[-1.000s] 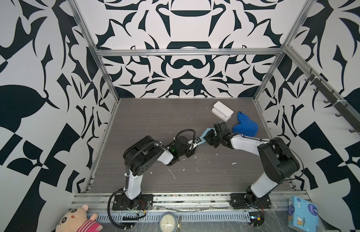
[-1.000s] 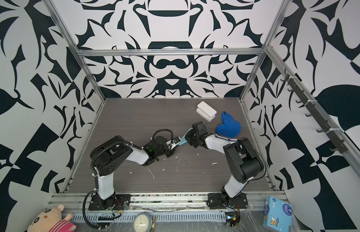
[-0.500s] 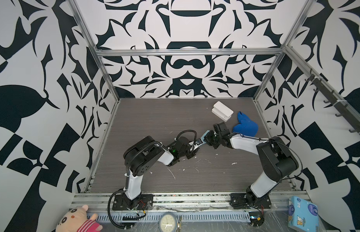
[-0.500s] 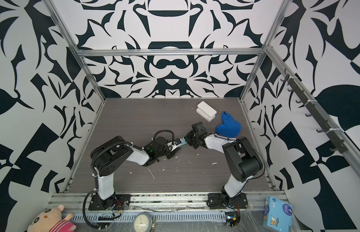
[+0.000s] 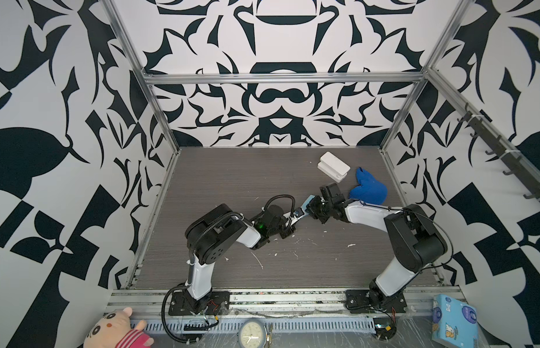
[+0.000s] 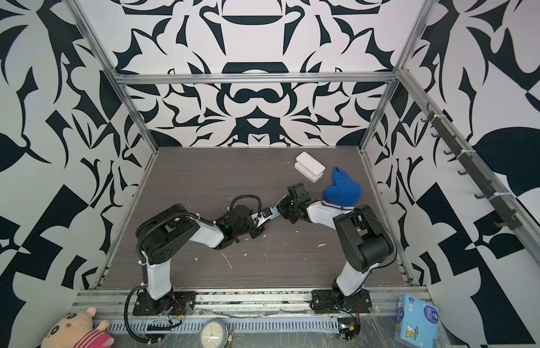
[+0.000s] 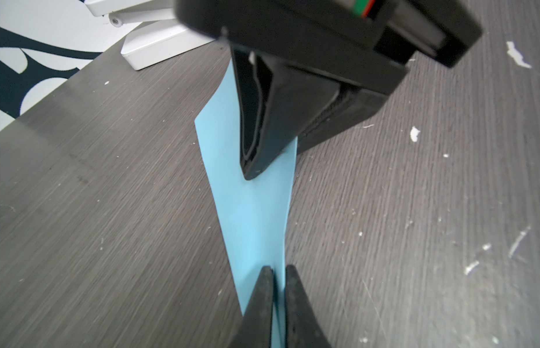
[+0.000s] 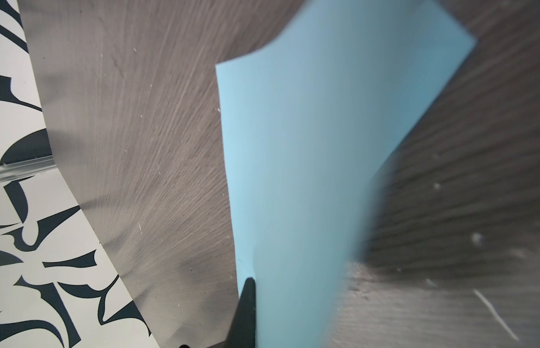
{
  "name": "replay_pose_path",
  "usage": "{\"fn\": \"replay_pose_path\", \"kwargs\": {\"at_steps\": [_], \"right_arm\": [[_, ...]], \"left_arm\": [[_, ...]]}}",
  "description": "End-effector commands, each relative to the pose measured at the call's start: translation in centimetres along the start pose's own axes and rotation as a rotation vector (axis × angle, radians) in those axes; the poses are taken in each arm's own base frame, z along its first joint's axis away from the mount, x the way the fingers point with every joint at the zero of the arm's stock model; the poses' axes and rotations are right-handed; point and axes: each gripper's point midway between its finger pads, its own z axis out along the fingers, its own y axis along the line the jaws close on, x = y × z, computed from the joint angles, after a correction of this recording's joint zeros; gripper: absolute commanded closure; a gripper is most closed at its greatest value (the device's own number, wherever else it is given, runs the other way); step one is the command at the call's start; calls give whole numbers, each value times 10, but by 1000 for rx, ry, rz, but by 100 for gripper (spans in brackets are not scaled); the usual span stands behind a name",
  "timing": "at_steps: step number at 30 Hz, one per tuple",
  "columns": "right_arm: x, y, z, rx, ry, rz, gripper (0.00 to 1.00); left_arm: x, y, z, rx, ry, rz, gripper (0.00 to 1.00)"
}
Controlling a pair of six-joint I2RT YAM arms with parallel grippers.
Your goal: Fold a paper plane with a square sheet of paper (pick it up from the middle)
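Paper (image 7: 250,217): light-blue, folded to narrow strip, spans btwn both hands above table (image 7: 112,180), approx mid-table.
L hand (image 7: 276,280): fingertips pressed together, pinching one end of strip.
R hand (image 7: 253,171): pinching opp. end.
Nearby: blue cloth (image 5: 369,188) & white hinged device, far side, beyond R hand.

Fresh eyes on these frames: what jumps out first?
A narrow light-blue paper strip is pinched at mid-table between the shut left gripper and right gripper. Bold black-and-white patterned walls surround the dark wood-grain table. A royal-blue cloth lump sits at the right rear, beside a white hinged device.
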Motion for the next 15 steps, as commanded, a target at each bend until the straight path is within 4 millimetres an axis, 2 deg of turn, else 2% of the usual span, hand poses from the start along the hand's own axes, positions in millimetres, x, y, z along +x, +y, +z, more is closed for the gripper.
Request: {"fn": "replay_pose_path", "kwargs": {"at_steps": [1, 5, 9, 13, 15], "right_arm": [[-4, 12, -3, -24, -7, -11, 80], [-8, 13, -12, -20, -38, -38, 61], [-17, 18, -24, -35, -81, -78, 46], [-28, 22, -36, -60, -107, -121, 26], [-34, 23, -43, -69, -117, -146, 20]], "left_arm": [[-11, 0, 1, 12, -18, -18, 89], [-10, -3, 2, 39, 18, -50, 92], [-7, -7, 2, 71, 57, -84, 93], [-6, -13, 2, 109, 86, -123, 93], [-5, -14, 2, 118, 100, -145, 93]]}}
